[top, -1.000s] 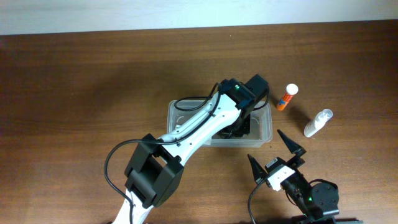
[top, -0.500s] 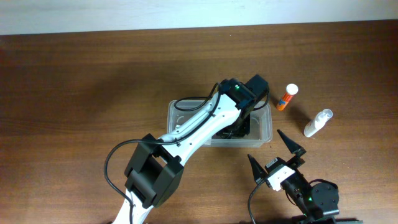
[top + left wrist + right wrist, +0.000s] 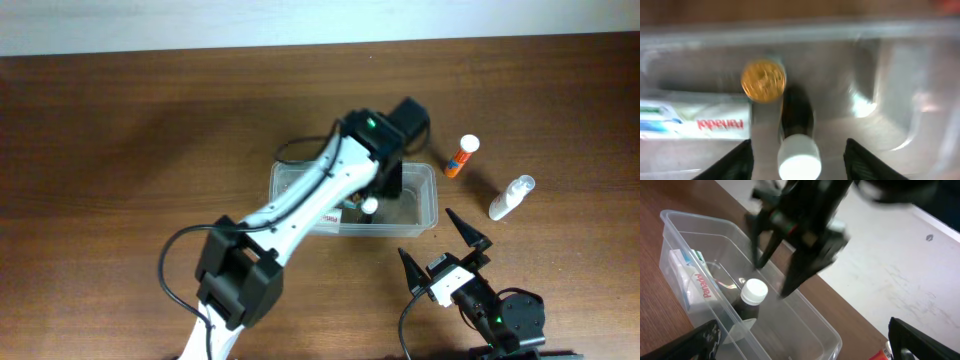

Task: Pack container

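On the wooden table (image 3: 150, 150), the container (image 3: 422, 206) sits directly beneath the left end effector (image 3: 797, 143), jaws spread, holding nothing.

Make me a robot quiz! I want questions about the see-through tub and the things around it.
1. True or false: the dark bottle with a white cap is inside the container.
2. Which thing is outside, on the table? A) white medicine box B) orange glue stick C) gold-capped thing
3. Fill in: the left gripper over the container has its jaws ____.
Key: 1 true; 2 B; 3 open.
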You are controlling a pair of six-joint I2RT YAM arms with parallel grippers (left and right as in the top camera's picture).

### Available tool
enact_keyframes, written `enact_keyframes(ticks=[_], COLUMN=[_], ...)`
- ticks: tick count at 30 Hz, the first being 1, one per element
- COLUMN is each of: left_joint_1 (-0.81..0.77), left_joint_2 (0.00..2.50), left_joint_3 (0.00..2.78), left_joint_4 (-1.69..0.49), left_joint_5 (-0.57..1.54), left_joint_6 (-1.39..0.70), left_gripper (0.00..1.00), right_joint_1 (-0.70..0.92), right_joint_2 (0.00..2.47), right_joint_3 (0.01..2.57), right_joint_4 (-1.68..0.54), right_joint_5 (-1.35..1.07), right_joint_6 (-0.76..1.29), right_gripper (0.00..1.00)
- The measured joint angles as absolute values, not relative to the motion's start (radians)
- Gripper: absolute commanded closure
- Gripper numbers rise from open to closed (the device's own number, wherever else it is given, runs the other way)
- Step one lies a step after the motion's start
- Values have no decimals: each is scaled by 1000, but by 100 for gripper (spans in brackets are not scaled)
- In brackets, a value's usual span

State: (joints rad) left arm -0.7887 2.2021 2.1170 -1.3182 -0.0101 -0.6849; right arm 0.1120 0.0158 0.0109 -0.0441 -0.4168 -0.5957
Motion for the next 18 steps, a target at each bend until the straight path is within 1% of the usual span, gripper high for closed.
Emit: enact_keyframes(ticks=[1, 2, 4, 5, 7, 11, 15, 18], left_joint_1=[-775, -752, -712, -685, -625, -473, -310, -198], left_joint_2=[2202, 2201, 2199, 2196, 2187, 2177, 2177, 2177], left_joint_3=[2145, 2179, 2224, 2244, 2269, 2282, 2282, 2282], left_joint_4=[-1319, -1320, -1328, -1343, -1373, -1435, -1499, -1507], left_joint_5=[-10, -10, -10, -11, -11, -26, -94, -133], left_joint_6=[-677, -661, -638, -624, -612, -601, -595, -594], left_gripper=[38, 34, 22, 13, 1, 1, 1, 0], right_joint_1=[112, 112, 112, 112, 112, 112, 112, 112], right_joint_2=[16, 16, 16, 16, 16, 16, 16, 16], right_joint_3=[11, 11, 11, 11, 11, 11, 11, 11], right_joint_4=[-44, -44, -44, -44, -44, -44, -44, -44], right_joint_5=[-417, -417, -417, -417, -417, -417, -417, -417], right_joint_6=[-595, -595, -595, -595, -595, -595, -595, -595], right_gripper=[2, 2, 1, 2, 2, 2, 1, 2])
